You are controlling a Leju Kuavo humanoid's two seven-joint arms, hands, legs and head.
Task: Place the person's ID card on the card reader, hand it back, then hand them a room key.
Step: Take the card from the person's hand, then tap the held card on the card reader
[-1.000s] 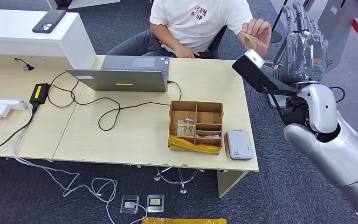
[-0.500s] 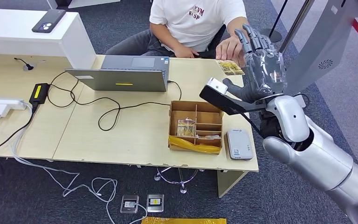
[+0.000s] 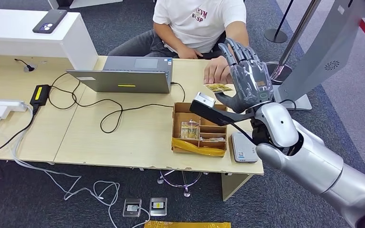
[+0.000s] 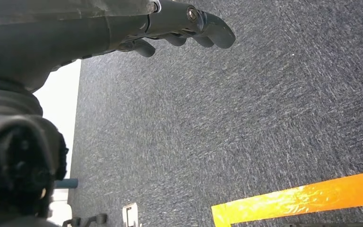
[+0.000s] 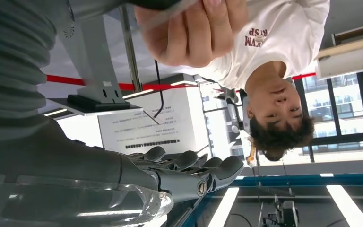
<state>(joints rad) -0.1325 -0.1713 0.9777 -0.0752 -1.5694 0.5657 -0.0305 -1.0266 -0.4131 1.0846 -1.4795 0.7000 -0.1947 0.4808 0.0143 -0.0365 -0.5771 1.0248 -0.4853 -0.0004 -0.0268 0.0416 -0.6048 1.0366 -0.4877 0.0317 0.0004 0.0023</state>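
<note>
Right hand and ID card lower, nearer.

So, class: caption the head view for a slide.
Robot's open right hand reaches for the ID card a seated person's hand holds out over the desk.

A pale wood-grain desk stands on speckled dark-grey carpet; a brown cardboard divider box wears yellow tape, beside a silver-grey card reader.

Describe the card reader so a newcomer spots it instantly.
Start at the wooden desk and go to its front right corner. Right of the cardboard divider box lies the card reader, a flat silver-grey device, partly hidden by the robot's right arm.
</note>
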